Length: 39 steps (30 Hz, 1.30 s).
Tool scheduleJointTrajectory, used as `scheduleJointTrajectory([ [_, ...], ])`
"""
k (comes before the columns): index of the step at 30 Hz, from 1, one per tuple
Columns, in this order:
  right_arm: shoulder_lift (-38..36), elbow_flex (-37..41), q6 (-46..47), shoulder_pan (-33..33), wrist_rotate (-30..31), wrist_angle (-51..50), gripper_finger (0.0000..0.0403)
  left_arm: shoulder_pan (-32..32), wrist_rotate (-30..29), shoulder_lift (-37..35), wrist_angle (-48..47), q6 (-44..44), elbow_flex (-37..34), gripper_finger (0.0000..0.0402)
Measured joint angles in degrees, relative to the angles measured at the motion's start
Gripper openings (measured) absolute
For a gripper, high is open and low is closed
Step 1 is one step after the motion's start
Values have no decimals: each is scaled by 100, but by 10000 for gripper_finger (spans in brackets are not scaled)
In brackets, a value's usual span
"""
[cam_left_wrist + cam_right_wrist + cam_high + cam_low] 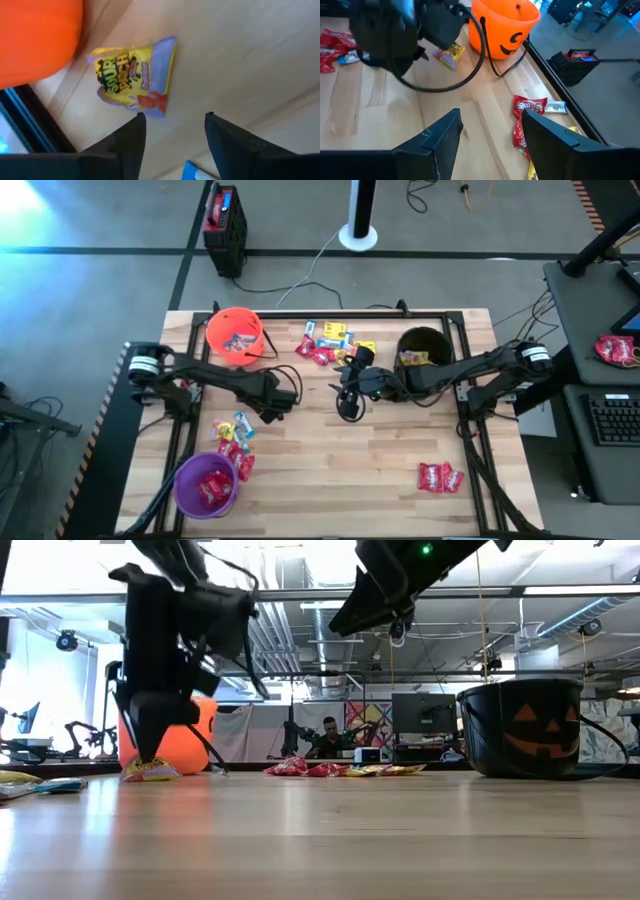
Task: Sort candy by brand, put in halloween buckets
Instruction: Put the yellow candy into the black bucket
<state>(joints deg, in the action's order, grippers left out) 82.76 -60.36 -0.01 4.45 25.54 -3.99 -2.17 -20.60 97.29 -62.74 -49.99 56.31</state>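
High view: the left tool hangs left of centre, below the orange bucket; the right tool waits at centre. The black bucket is upper right, the purple bucket lower left, with candy heaped between the upper two.

Low view: the wooden table lies pale before a cluttered workshop.

Left wrist view: spread fingers stand over a yellow packet lying flat just beside the orange bucket, probably lined up for a pick.

Right wrist view: its fingers are spread and empty
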Motion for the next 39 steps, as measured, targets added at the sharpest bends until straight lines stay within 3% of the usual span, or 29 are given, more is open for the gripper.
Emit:
scheduleJointTrajectory([
  [6,0,2,103,2,0,-2,201,156,-288,486,-20,308,0,206],
  [15,0,4,203,2,-2,-4,201,260,-497,556,-36,453,9,193],
  [20,0,4,198,0,-1,-4,201,260,-637,553,-278,416,123,149],
  [28,0,4,225,-2,0,-4,201,386,-895,666,-245,392,57,9],
  [39,0,4,260,-15,0,-4,201,377,-987,1114,25,697,57,2],
])
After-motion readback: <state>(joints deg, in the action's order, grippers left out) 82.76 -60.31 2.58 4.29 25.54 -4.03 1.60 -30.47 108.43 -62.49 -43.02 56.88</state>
